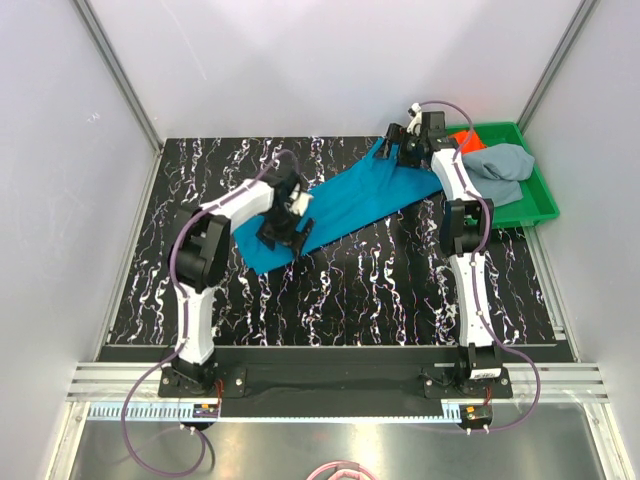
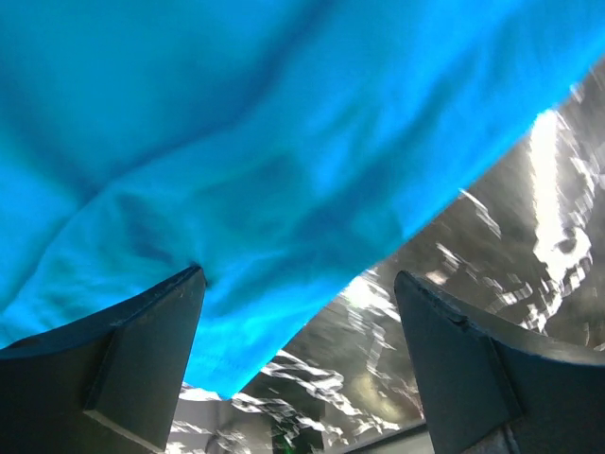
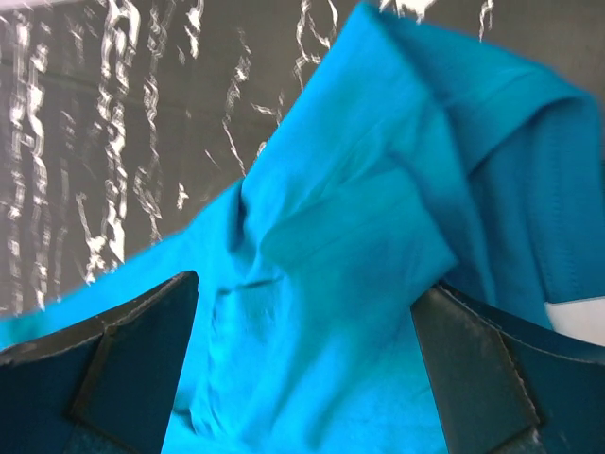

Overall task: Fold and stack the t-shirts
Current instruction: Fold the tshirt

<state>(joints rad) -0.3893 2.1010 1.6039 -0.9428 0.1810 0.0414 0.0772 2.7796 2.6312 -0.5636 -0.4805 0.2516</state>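
Note:
A teal-blue t-shirt (image 1: 350, 198) lies stretched in a long diagonal band on the black marbled table (image 1: 380, 285). My left gripper (image 1: 283, 232) hovers open over its near-left end. In the left wrist view the cloth's edge (image 2: 284, 189) runs between the spread fingers (image 2: 142, 359), and nothing is pinched. My right gripper (image 1: 398, 150) stands open over the far-right end. There the bunched cloth (image 3: 340, 246) with a sleeve hem fills the gap between its fingers (image 3: 482, 369). A grey-blue t-shirt (image 1: 500, 165) and an orange-red one (image 1: 468, 140) lie crumpled in the tray.
The green plastic tray (image 1: 540, 195) sits at the back right corner, just right of my right arm. White walls with metal frame posts close in the table on three sides.

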